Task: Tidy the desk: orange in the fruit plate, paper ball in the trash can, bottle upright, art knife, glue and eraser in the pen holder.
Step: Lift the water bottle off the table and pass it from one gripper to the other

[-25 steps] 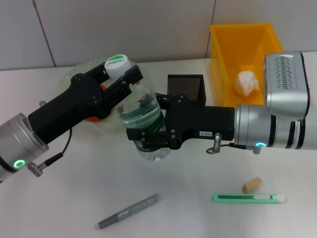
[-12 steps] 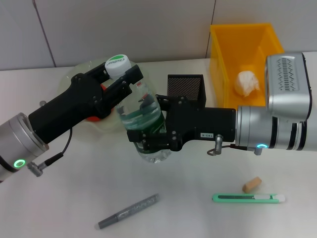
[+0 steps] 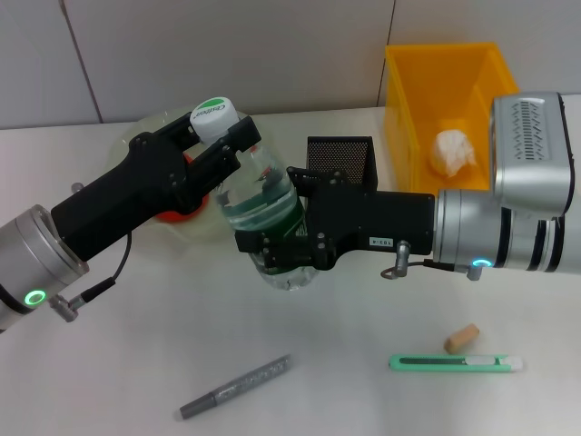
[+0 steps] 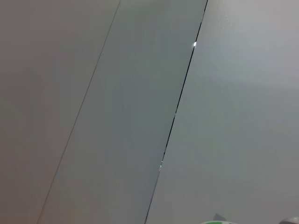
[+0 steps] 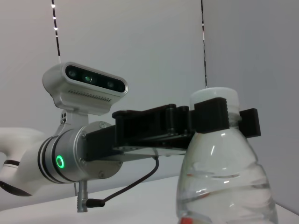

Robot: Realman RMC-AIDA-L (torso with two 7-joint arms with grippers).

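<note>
Fingers (image 3: 238, 138) of left gripper (image 3: 218, 141) clamped on the neck of the bottle (image 3: 263, 213), just under its white and green cap (image 3: 212, 118); same grip seen side-on in the right wrist view, black jaws either side of the neck. Fingers (image 3: 272, 250) of right gripper (image 3: 277, 259) closed round the lower body of the bottle, over the green label band. Bottle held roughly upright, cap tilted slightly toward the left arm, base apparently well clear of the table (image 3: 363, 400), though hard to tell from above. Some water inside, clear ribbed plastic.

Behind the left gripper, fruit plate (image 3: 150, 136) with something orange-red (image 3: 172, 216) showing under the arm, probably the orange, mostly hidden. Behind the right gripper, black mesh pen holder (image 3: 340, 159), upright. Beside that, yellow trash can (image 3: 445, 82) with paper ball (image 3: 452, 150) lying inside.

Near the front edge of the table: grey glue stick-like tube lying flat on the left side; green art knife (image 3: 456, 362) lying flat on the right side, with eraser (image 3: 461, 338) just beside it, apart. All three well apart from the pen holder.

Left wrist view filled with wall panels (image 4: 140, 93), only a sliver of cap at the edge.
</note>
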